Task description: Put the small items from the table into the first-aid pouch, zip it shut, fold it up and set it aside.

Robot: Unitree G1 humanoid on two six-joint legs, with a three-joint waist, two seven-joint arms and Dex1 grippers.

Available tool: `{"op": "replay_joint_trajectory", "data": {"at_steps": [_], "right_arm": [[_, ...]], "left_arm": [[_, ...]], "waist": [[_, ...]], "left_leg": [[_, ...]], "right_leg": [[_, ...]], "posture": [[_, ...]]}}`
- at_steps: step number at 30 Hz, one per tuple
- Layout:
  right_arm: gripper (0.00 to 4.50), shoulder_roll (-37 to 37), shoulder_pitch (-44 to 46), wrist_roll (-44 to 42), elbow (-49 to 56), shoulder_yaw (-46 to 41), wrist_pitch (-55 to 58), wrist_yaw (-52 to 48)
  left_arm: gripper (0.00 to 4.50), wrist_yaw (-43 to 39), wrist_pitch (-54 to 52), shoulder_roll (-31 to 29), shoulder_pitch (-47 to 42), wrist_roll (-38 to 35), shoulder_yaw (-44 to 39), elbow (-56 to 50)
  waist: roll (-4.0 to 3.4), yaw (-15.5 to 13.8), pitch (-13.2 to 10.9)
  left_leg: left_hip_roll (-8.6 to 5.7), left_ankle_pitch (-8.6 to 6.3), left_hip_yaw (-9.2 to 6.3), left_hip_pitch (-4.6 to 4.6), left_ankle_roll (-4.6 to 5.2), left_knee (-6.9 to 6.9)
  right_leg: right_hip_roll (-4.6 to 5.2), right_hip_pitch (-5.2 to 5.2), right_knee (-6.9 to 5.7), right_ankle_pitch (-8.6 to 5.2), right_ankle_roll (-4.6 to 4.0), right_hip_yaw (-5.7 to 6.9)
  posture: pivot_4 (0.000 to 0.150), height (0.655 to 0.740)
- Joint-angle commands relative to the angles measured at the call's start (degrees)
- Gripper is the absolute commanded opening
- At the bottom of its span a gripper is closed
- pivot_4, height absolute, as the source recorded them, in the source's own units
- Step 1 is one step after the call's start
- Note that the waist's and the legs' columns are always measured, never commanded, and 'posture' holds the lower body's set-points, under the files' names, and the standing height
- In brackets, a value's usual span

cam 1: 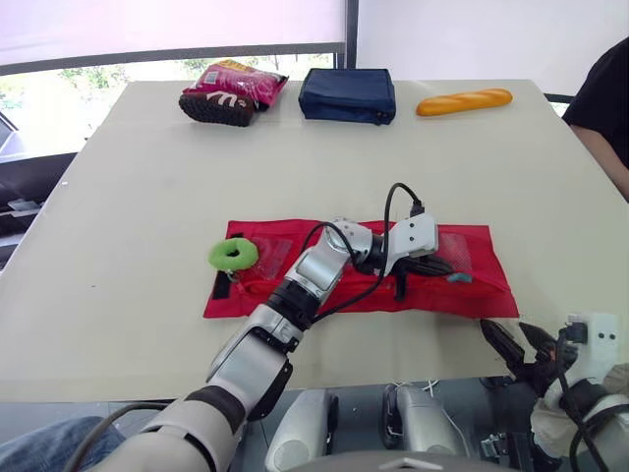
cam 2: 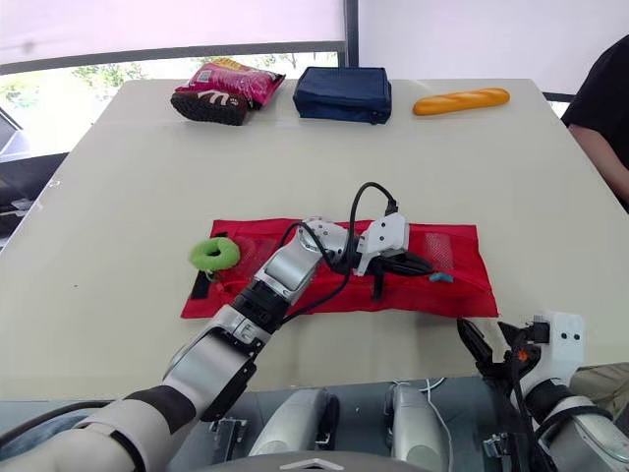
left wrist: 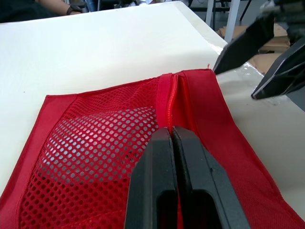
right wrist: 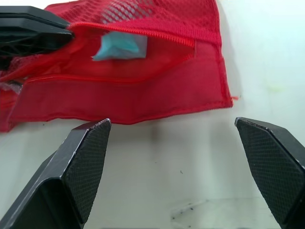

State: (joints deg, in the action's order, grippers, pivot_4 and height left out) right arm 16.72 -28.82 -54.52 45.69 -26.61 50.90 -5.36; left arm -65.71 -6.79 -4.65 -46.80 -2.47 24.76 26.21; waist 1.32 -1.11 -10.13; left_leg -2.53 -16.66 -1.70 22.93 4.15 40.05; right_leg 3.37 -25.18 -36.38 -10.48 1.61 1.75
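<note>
The red first-aid pouch (cam 1: pixel 295 265) lies opened out flat in the middle of the table, its mesh pocket (left wrist: pixel 95 138) facing up. My left gripper (cam 1: pixel 429 267) rests on the pouch's right half, its fingers (left wrist: pixel 162 157) shut on the zipper (left wrist: pixel 170 102). A small light-blue item (right wrist: pixel 121 46) sits in the pocket just past the fingers. A green ring (cam 1: pixel 233 254) lies on the pouch's left part. My right gripper (right wrist: pixel 171 123) hovers open near the table's front edge, right of the pouch and holding nothing.
At the far edge lie a pink snack bag (cam 1: pixel 241 81) on a brown item (cam 1: pixel 216 108), a navy pouch (cam 1: pixel 348 94) and a bread-shaped toy (cam 1: pixel 464 101). A person's arm (cam 1: pixel 604 108) shows at the right edge.
</note>
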Motion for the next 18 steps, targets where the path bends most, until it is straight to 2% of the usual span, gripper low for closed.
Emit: {"op": "replay_joint_trajectory", "data": {"at_steps": [1,2,3,4,5,7,10,13,14,18], "right_arm": [[4.46,-3.5,6.4,-4.1,-3.2,0.8,-3.1,3.2],[4.46,-3.9,7.3,-5.0,-4.1,1.0,-3.5,3.9],[4.22,-4.1,8.4,-4.6,-4.9,1.0,-4.3,4.7],[3.88,-4.2,9.1,-4.2,-5.3,1.0,-4.7,5.2],[3.77,-3.8,9.6,-3.9,-5.6,1.1,-4.9,4.9],[2.85,-3.4,10.5,-5.4,-5.9,1.7,-5.1,4.4],[1.85,-2.4,10.5,-6.8,-5.7,2.6,-4.8,4.0],[0.37,-1.7,9.9,-6.8,-5.7,2.7,-5.2,4.2],[0.04,-1.4,9.6,-7.0,-5.8,2.4,-5.5,4.3],[0.04,0.1,8.6,-7.3,-5.8,1.6,-6.2,4.2]], "left_arm": [[0.00,0.2,0.5,0.9,-0.4,-1.0,-0.8,-1.7],[0.00,0.2,0.5,0.9,-0.3,-1.0,-0.8,-1.9],[0.00,0.2,0.4,0.8,-0.2,-1.1,-0.9,-2.2],[0.00,0.1,0.4,0.7,-0.1,-1.1,-0.9,-2.4],[0.00,0.2,0.2,0.7,0.1,-1.2,-1.0,-2.6],[0.00,0.2,0.0,0.5,0.5,-1.2,-1.0,-3.1],[0.00,0.2,-0.1,0.4,0.9,-1.2,-0.9,-3.6],[0.00,0.4,-0.2,0.3,1.0,-1.2,-1.1,-3.9],[0.00,0.4,-0.3,0.3,1.0,-1.2,-1.2,-3.8],[0.00,0.3,-0.3,0.0,1.2,-1.4,-1.5,-4.0]], "waist": [[0.33,0.1,0.0],[0.29,0.0,0.0],[-0.16,-0.1,0.1],[-0.21,-0.1,0.1],[-0.53,-0.3,0.1],[-0.55,-0.2,0.1],[-0.58,0.2,0.2],[-0.59,0.2,0.2],[-0.59,0.2,0.2],[-0.61,0.2,0.2]], "left_leg": [[0.08,0.02,0.00,0.02,-0.04,-0.03],[0.16,0.12,-0.01,0.04,-0.23,-0.04],[0.18,0.14,-0.01,0.03,-0.26,-0.05],[0.16,0.13,0.01,0.02,-0.25,-0.04],[0.15,0.13,0.02,0.02,-0.25,-0.04],[0.01,-0.02,0.15,-0.02,0.01,-0.03],[-0.05,-0.03,0.29,-0.08,0.05,0.05],[-0.06,-0.03,0.29,-0.15,0.06,0.11],[-0.05,-0.03,0.28,-0.16,0.06,0.11],[-0.05,-0.03,0.28,-0.16,0.06,0.11]], "right_leg": [[-0.08,0.00,0.10,0.01,-0.01,0.01],[-0.18,0.02,0.19,0.02,-0.03,0.03],[-0.22,0.03,0.19,0.02,-0.04,0.04],[-0.20,0.02,0.16,0.01,-0.04,0.01],[-0.19,0.02,0.15,0.01,-0.04,0.00],[-0.19,0.03,0.02,0.01,-0.01,-0.12],[-0.18,0.03,-0.04,0.03,0.03,-0.28],[-0.18,0.05,-0.15,0.03,0.06,-0.28],[-0.18,0.05,-0.17,0.03,0.06,-0.27],[-0.20,0.04,-0.20,0.02,0.04,-0.28]], "posture": [[0.150,0.7397],[0.150,0.7397],[0.150,0.7397],[0.150,0.7397],[0.150,0.7397],[0.150,0.7397],[0.150,0.7397],[0.150,0.7397],[0.150,0.7397],[0.150,0.7397]]}}
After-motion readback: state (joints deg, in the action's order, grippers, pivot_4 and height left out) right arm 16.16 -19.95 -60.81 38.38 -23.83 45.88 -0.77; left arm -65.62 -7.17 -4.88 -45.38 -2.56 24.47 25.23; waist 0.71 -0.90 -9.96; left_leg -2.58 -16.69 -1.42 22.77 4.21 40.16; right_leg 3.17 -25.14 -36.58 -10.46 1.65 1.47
